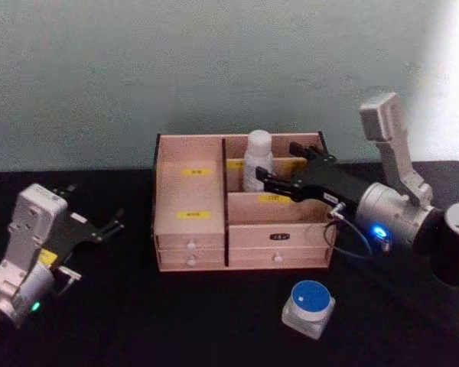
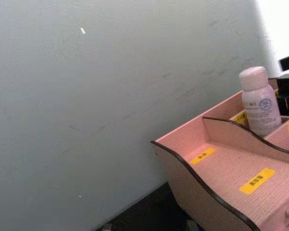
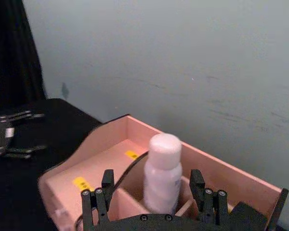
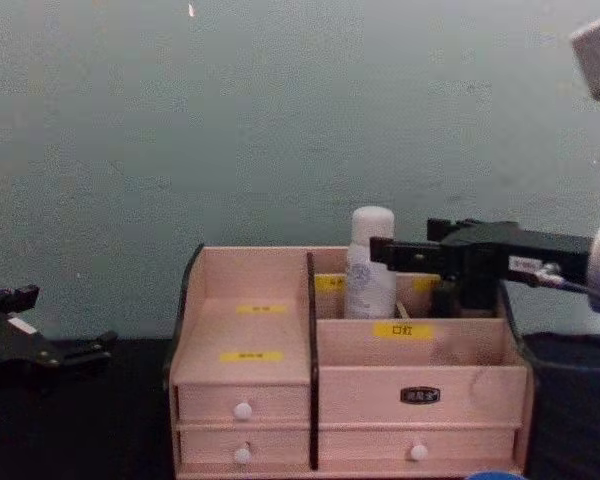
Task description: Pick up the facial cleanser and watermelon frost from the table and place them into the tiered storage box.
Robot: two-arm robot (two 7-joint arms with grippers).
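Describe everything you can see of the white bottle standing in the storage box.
The white bottle is a small, plastic-looking cylinder with a rounded white cap and a pale printed label. It stands upright in a rear compartment of the tiered storage box, just right of the central divider, its cap rising above the walls. The right gripper is open, with one finger on either side of the bottle and a gap showing on each side. The bottle's base is hidden.
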